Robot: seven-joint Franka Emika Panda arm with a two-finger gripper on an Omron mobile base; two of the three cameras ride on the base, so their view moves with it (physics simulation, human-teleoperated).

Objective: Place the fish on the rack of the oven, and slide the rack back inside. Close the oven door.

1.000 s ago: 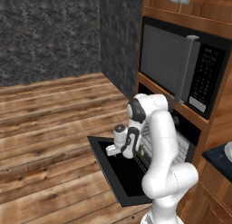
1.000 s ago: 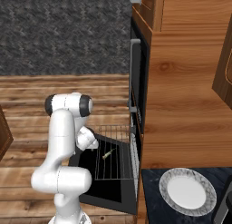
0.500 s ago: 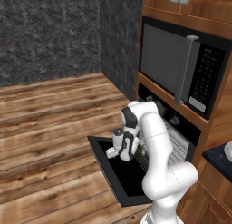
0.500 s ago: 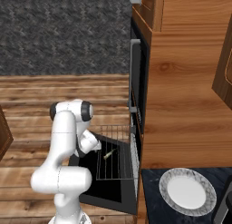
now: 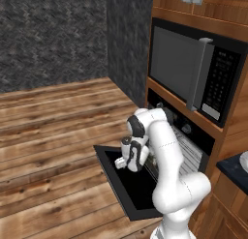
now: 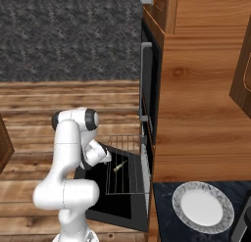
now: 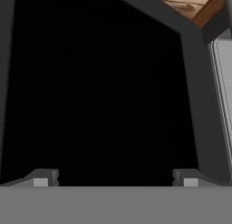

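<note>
Left base view: the gripper [image 5: 127, 161] hangs low over the oven door [image 5: 127, 185]. Right base view: the fish [image 6: 119, 166] lies on the pulled-out rack [image 6: 123, 173], a stiff, light grid best pushed at its near bar. Hand view: fingertips [image 7: 41, 177] stand wide, empty.

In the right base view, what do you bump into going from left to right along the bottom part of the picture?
Robot arm → hand → fish on the rack → white plate on the dark counter.
</note>
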